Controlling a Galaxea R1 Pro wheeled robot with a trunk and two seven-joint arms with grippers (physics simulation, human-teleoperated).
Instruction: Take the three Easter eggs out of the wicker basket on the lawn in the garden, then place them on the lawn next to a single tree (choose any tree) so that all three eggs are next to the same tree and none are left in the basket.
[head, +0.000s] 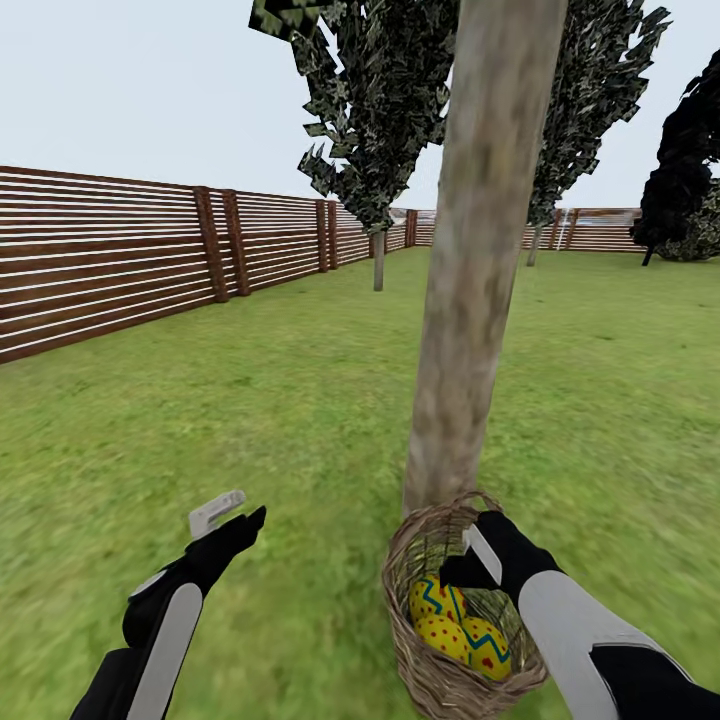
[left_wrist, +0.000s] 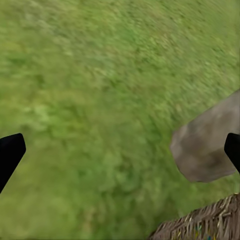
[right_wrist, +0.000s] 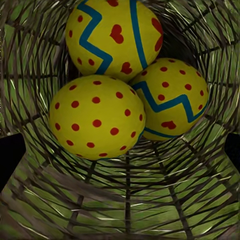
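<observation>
The wicker basket (head: 455, 640) stood on the lawn (head: 250, 420) at the foot of the tree (head: 480, 260), close to its trunk at about 6 o'clock from it in the head view. All three Easter eggs (right_wrist: 112, 75) lay packed together inside, each touching the others. The right gripper (head: 470, 560) hung over the basket's rim at about 1 o'clock, its jaws spread wide and holding nothing. The left gripper (head: 235, 515) hovered above bare grass near 9 o'clock from the basket, likewise wide and empty. A slatted fence (head: 110, 260) ringed the garden.
</observation>
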